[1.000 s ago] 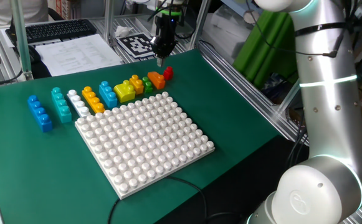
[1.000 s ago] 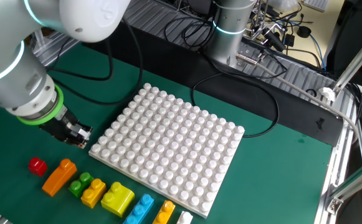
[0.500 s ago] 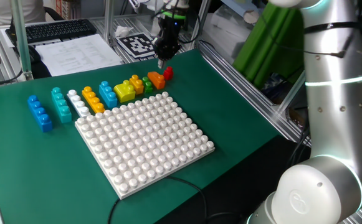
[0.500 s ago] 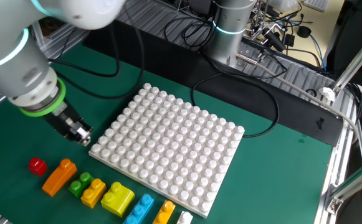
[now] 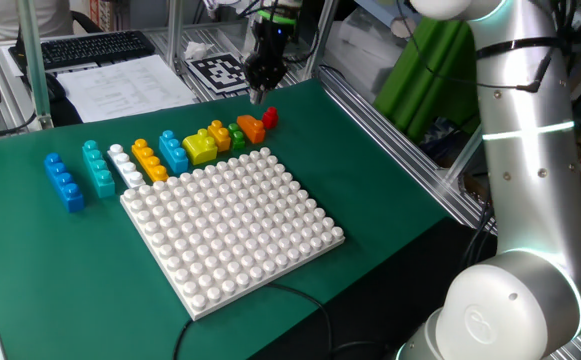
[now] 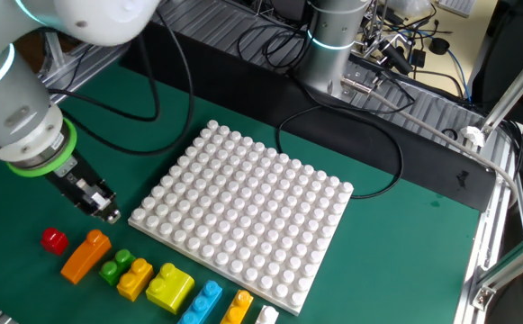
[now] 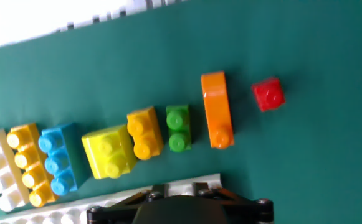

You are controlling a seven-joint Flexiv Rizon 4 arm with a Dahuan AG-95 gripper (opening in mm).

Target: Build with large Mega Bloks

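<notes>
One second back the claw point(image 6: 108, 216) hung right beside the near-left edge of the white baseplate point(image 6: 243, 216); now it sits further left in the other fixed view, away from the plate and closer above the row of loose bricks, near the red brick point(image 6: 54, 240) and the orange brick point(image 6: 85, 256). Nothing else has shifted: every brick lies where it did, and the baseplate carries no brick. My reading is that the arm is lining up over the row's end to choose a first piece, so the build itself has not begun.

Its tips hold nothing and touch nothing; they hang clear of the green bench point(image 6: 405, 243). The tips are nearly together, though they are small and dark in both fixed views, and the hand view shows only the black body at the bottom edge.

From that hand view the row runs leftward from the red brick: orange, green point(image 7: 178, 128), a small yellow-orange one point(image 7: 144, 132), a bigger yellow one point(image 7: 109, 152), then blue point(image 7: 58, 165).
</notes>
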